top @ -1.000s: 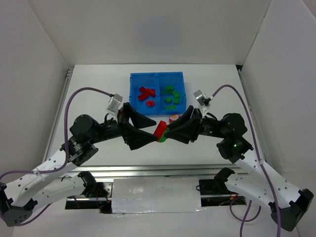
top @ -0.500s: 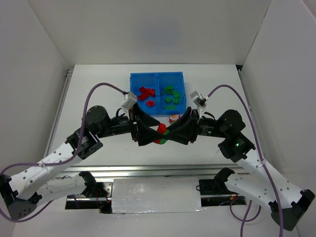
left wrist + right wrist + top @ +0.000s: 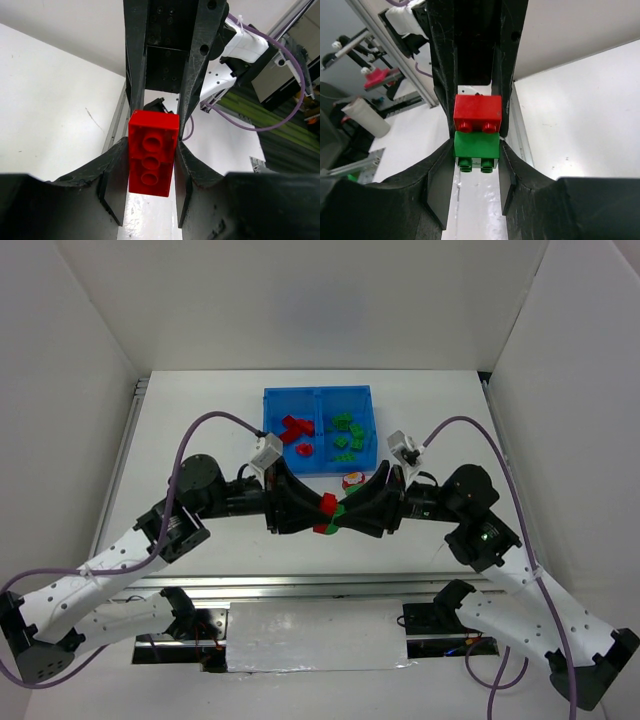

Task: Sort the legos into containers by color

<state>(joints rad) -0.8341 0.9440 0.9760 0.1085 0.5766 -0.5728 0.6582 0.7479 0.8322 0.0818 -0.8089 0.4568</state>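
The left end effector (image 3: 150, 176) was pinched on the red brick (image 3: 152, 155), its fingers pressed against the brick's long side faces. The right end effector (image 3: 476, 169) was likewise clamped on the green brick (image 3: 476, 146), which was plugged into the red one just beyond its fingertips; the joined pair was thus held between the two end effectors, tip to tip, and appeared to be clear of the tabletop (image 3: 200, 430).

The blue tray (image 3: 318, 391) lay near, off the far side of both end effectors; red bricks were seen in the compartment nearer the left end effector, green ones in that nearer the right. A small reddish piece (image 3: 352, 480) lay just beside the right end effector, possibly another brick, though it was too small to be made out.

The bricks were judged light, rigid and smooth-walled; the flat sides were thought the best hold, since the studs offer little purchase. The stud joint was expected to be stiff, so a tilting peel was judged safer than a straight pull, under which a brick could slip out.
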